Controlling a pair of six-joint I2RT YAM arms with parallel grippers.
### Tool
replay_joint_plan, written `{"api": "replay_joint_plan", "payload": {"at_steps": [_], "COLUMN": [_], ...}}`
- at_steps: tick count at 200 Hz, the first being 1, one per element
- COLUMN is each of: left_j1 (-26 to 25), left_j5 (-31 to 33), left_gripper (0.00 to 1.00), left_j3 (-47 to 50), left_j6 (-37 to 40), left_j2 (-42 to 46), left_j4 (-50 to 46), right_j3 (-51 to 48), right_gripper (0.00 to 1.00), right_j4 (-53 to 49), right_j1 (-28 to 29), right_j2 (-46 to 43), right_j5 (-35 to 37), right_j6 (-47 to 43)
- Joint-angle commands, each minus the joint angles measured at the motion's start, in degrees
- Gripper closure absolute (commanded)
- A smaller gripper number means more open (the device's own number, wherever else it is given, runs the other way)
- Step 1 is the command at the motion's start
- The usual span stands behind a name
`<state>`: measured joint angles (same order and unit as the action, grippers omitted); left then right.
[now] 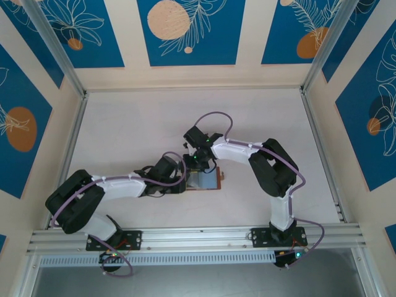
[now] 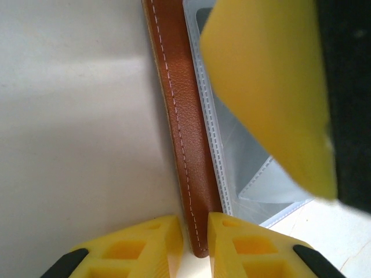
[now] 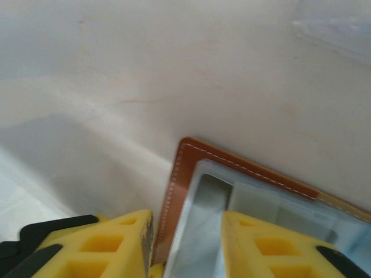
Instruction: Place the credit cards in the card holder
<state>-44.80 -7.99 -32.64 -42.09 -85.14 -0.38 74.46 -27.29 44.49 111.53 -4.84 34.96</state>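
1. Near the middle of the white table (image 1: 136,124): the card holder (image 1: 205,180), lying open and flat, with the grey-blue inside facing up.
2. Right at its left edge: the left gripper (image 1: 183,180), stretched in from the left side.
3. From the left wrist: two yellow fingers (image 2: 145,249) very close together, with the brown leather edge of the card holder in the thin gap between them. Jaws narrow, not yet pinching that edge.
4. Over the far side of the card holder: the right gripper (image 1: 197,166), pointing down at it.
5. From the right wrist: yellow fingers (image 3: 116,243) set apart, with a brown stitched corner of the card holder showing in the gap below. Jaws partly open, holding nothing.
6. Also from the left wrist: one big yellow finger of the right gripper, close and blurry, hanging over the clear pockets (image 2: 243,162).
7. Pockets shiny and see-through, just beside the brown rim with its white stitches. Too blurry to tell what sits inside them.
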Motion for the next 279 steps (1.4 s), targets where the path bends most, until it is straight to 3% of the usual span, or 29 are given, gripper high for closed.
{"api": "replay_joint_plan", "payload": {"at_steps": [1,70,131,159,194,211,279], "left_j1": [-0.68,-0.44,0.45,2.69,5.61,6.80,6.96], "left_j5": [1.29,2.80,2.62,1.15,-0.71,-2.29,-5.19], "left_gripper": [0.76,0.72,0.68,0.65,0.56,0.52,0.46], "left_j3": [3.20,3.72,4.16,4.71,3.01,1.71,-4.76], "left_j6": [0.25,0.25,-0.10,0.05,2.49,3.44,6.09], "left_j2": [-2.81,1.70,4.62,9.15,14.98,16.29,11.84], "left_j4": [-5.74,-9.36,-11.03,-12.84,-17.76,-18.71,-18.32], "right_j3": [-0.76,1.39,1.60,-0.59,-5.13,-5.79,-2.47], "right_gripper": [0.58,0.53,0.53,0.60,0.86,0.93,0.93], "right_j4": [3.29,5.29,3.80,0.51,-0.63,-0.87,0.51], "right_j1": [-0.18,-1.96,-2.34,-2.50,-2.66,-2.37,1.98], "right_j2": [-2.97,-5.72,-9.65,-12.39,-13.56,-12.12,-0.80], "right_j5": [-6.90,-12.18,-7.45,-1.81,0.47,0.80,3.44], "right_j6": [-0.74,-3.09,-4.76,-5.43,-5.01,-4.73,-2.67]}}
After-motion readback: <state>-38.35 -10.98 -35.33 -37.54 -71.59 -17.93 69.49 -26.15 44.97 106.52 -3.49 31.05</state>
